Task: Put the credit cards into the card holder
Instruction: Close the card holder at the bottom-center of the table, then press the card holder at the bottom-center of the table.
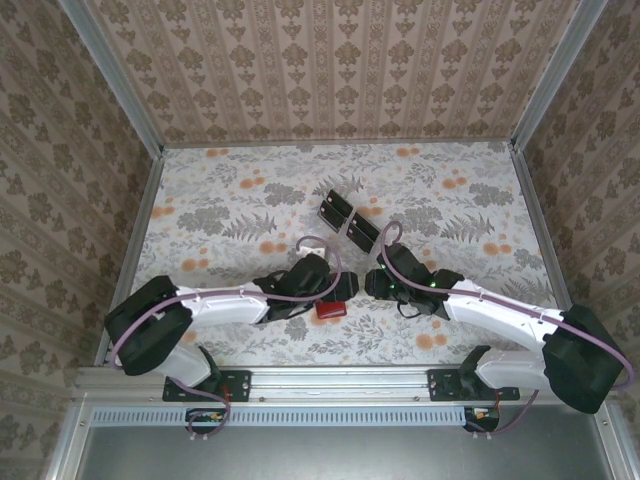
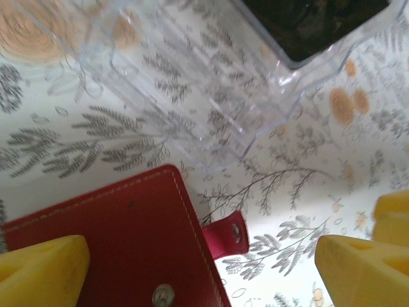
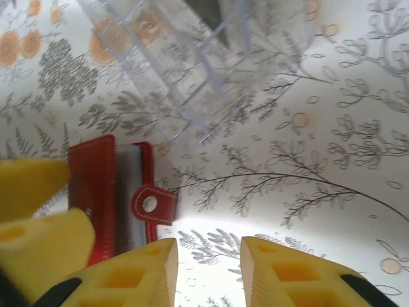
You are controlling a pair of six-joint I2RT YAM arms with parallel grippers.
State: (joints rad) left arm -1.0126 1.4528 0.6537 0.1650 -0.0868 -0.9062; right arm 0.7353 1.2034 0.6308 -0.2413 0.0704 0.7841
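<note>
A: Where was the L gripper (image 2: 201, 259)?

B: Right over the card holder (image 2: 118, 243), close to the arm bases. Jaws spread as wide as they go, nothing in them. One finger was above the red cover, the other out over bare table (image 2: 287, 192).

A: And the R gripper (image 3: 208, 259)?

B: Just beside the holder. Jaws only a slit apart, empty too. Holder looked folded, with its snap tab (image 2: 231, 231) sticking out, prob. unfastened.

A: So the step was opening it?

B: I'd say so. Doing it well meant L pinning one cover flat while R nipped the tab & swung the flap over w/o dragging the wallet. Low and slow, since a thin edge slips.

A: Cards?

B: The credit cards (image 1: 336, 209) sat farther out, well apart from the holder, by a clear plastic stand (image 2: 192, 89). Couldn't tell if they were in it or beside it. None in the holder yet.
</note>
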